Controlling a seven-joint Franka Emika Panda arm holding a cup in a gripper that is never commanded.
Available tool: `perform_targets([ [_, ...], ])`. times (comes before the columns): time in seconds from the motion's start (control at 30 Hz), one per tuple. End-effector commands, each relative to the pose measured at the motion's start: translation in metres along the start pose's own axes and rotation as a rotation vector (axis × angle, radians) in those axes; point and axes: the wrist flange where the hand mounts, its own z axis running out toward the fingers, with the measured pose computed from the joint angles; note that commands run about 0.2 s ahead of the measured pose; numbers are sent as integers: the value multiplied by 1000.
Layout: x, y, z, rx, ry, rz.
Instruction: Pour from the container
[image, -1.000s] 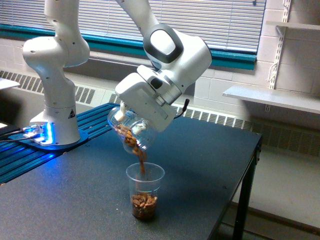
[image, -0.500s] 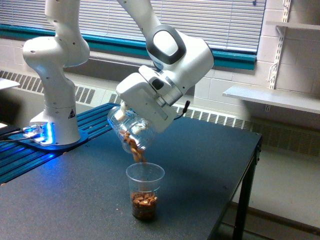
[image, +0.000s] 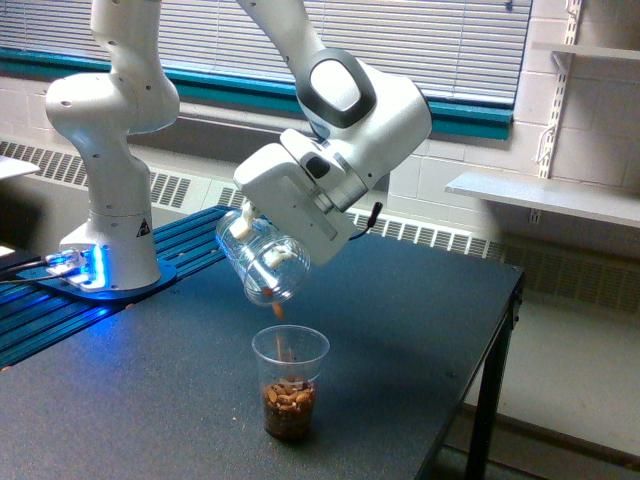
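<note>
While tipped, container (image: 262, 262): nearly empty above cup (image: 290, 380), centre frame.
Fingers (image: 246, 216): clamped on container.
Risk: last nuts bounce onto desk (image: 400, 330).

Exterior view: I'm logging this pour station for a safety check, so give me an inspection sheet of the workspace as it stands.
Surface: dark table, no spilled nuts seen.
Job's things: clear jar tilted mouth-down above the clear cup; jar looks nearly empty, a last nut or two falling from its mouth; brown nuts fill the cup's bottom.
Clutter: nothing seen.
Grippers: gripper holds the jar; jaws mostly hidden behind it.
Cables: dark cables at the arm's blue-lit base, and one at the wrist.
Surroundings: window blinds, wall shelf, baseboard radiator.
</note>
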Motion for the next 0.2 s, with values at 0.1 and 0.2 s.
perform_targets([
  [0.1,-1,-1,-4,6,-8,-4],
  [0.2,1,0,-5,16,-14,-8],
])
